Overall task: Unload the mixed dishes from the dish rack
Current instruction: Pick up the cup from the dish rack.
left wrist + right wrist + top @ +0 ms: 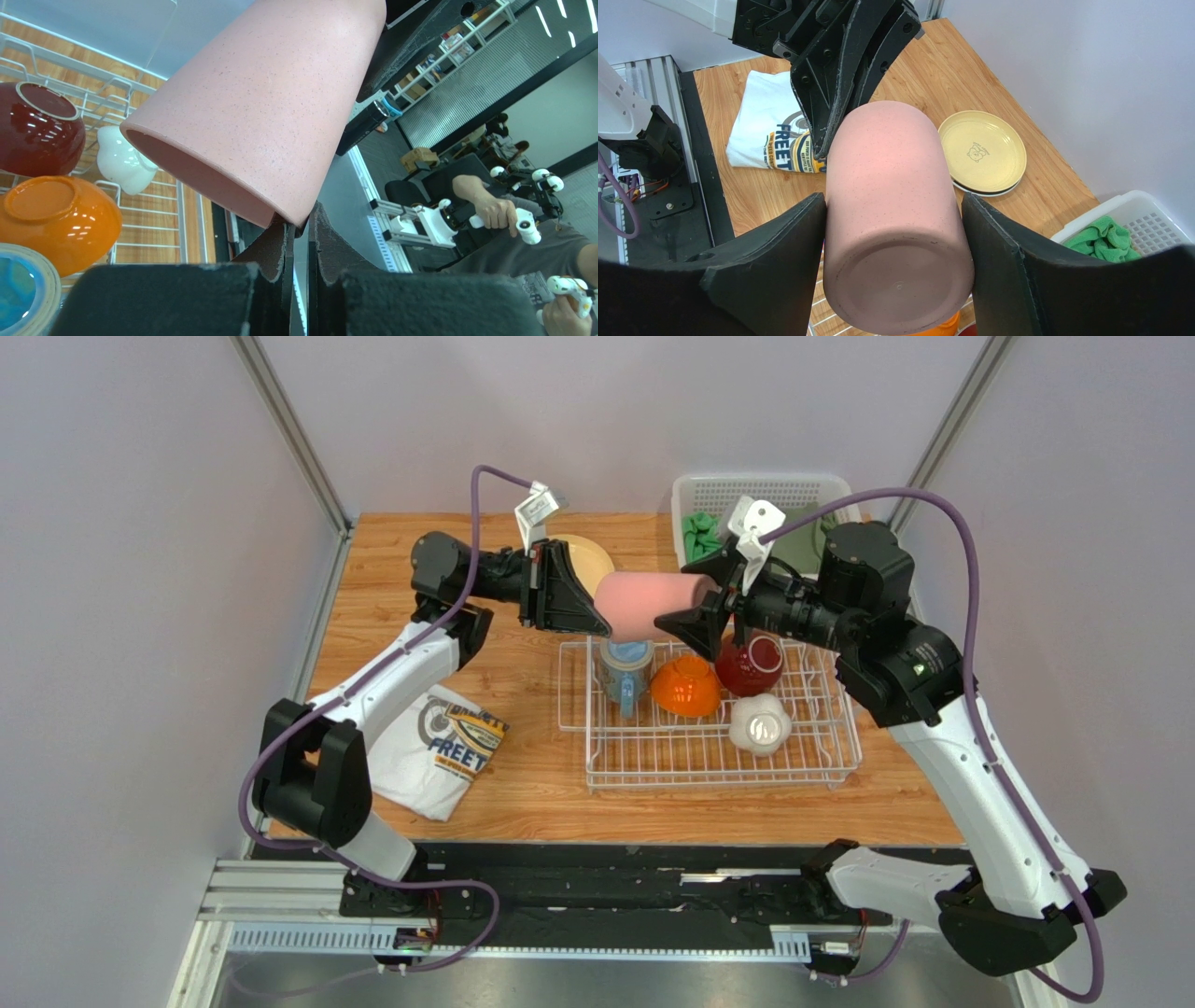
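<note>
Wooden table (533, 798), grey walls around it. Nearest me, at the left, I note a white T-shirt (446, 742) with a print whose legible letters read "FREET".

The dish rack (828, 756) sits centre-right and holds a light-blue mug (626, 672), an orange bowl (685, 686), a dark red bowl (751, 665) and a small white bowl (759, 724).

Above the rack's far side the pink cup (648, 602) lies on its side in the air, between both claws. The right gripper (892, 203) stands moderately wide, one finger pressed to each side of the cup near its base. The left gripper (300, 231) is nearly closed, pinching the cup's rim.

Beyond, stacked tan plates (982, 150) carry a small centre mark I cannot read. A white basket (758, 487) at the far right holds green cloths (1102, 238).
</note>
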You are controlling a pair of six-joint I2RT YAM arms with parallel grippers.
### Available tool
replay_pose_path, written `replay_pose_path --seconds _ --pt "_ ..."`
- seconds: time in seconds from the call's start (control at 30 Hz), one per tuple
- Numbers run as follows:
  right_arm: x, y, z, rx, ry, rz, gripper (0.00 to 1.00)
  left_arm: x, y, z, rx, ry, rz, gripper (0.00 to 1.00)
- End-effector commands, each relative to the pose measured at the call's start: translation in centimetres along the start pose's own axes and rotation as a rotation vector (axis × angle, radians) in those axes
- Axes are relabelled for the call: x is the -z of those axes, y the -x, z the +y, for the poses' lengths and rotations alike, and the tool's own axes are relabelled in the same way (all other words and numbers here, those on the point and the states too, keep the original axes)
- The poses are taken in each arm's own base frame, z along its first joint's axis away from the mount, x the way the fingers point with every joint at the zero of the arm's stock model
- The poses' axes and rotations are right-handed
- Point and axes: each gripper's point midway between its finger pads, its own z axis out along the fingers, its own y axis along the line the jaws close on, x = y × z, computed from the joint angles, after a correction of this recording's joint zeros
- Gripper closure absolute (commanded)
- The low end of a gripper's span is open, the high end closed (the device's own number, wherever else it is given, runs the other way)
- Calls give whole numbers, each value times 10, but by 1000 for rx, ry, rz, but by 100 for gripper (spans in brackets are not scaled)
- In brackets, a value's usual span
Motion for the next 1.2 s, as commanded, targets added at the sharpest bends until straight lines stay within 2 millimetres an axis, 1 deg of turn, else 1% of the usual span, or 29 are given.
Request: replay_pose_path --seconds 0.0,0.03,0.1,0.13,0.2,0.23,0.3,0.33,0.4,0.5,0.53,0.6,0.63,0.7,0.73,0.87,0.9,0.97,1.0,1.03,1.07,1.1,1.13,1.17 --pt "-28 -33 -7 -17 3 74 89 -18 21 -45 -145 -51 -60 100" --pt "-28 -34 -7 -14 5 76 82 -18 20 -45 -153 -51 -55 100" --pt "-29 -39 -7 -16 4 83 75 -18 20 -44 -151 -45 -51 100" --pt "-29 -40 -8 -17 2 87 65 -17 20 -42 -168 -40 -53 100" --pt "-29 -44 -7 -15 5 96 56 -16 21 -42 -161 -25 -55 100" --pt "-29 -47 -6 -16 7 105 47 -14 24 -41 -177 -15 -63 100" --pt "-28 -54 -6 -13 2 119 38 -10 27 -41 -172 2 -71 100" --pt "-28 -56 -6 -14 1 126 35 -5 30 -38 -177 18 -83 100" --pt "-28 -62 -7 -10 -3 138 32 1 34 -36 -177 41 -100 100" --pt "-28 -66 -8 -14 -10 154 27 15 42 -27 -183 84 -131 100" --pt "-27 -67 -9 -13 -18 156 24 23 46 -22 -182 108 -147 100" --pt "-25 -67 -10 -12 -28 159 22 32 49 -16 -183 131 -162 100" --pt "-23 -68 -12 -8 -45 164 20 40 52 -13 -187 150 -176 100" --pt "-21 -68 -15 0 -62 169 20 48 55 -10 -192 172 -191 100" --pt "-20 -71 -18 2 -84 180 19 55 58 -6 -189 191 -202 100" --pt "-18 -77 -25 7 -125 201 18 74 66 -2 -208 239 -229 100" --pt "-17 -78 -28 5 -143 209 18 84 70 0 -209 268 -251 100" --pt "-17 -84 -30 8 -155 223 18 95 73 5 -195 304 -265 100" --pt "-16 -86 -30 9 -160 227 18 105 76 7 -198 335 -280 100" --pt "-16 -89 -32 10 -173 236 18 113 75 14 -183 371 -287 100" --pt "-15 -90 -33 13 -178 239 18 119 76 17 -186 397 -291 100" --pt "-14 -94 -34 14 -189 248 18 131 79 18 -196 442 -308 100" --pt "-13 -94 -35 17 -197 248 18 141 73 30 -179 495 -302 100" --pt "-11 -95 -37 22 -205 251 18 143 74 30 -193 519 -294 100"
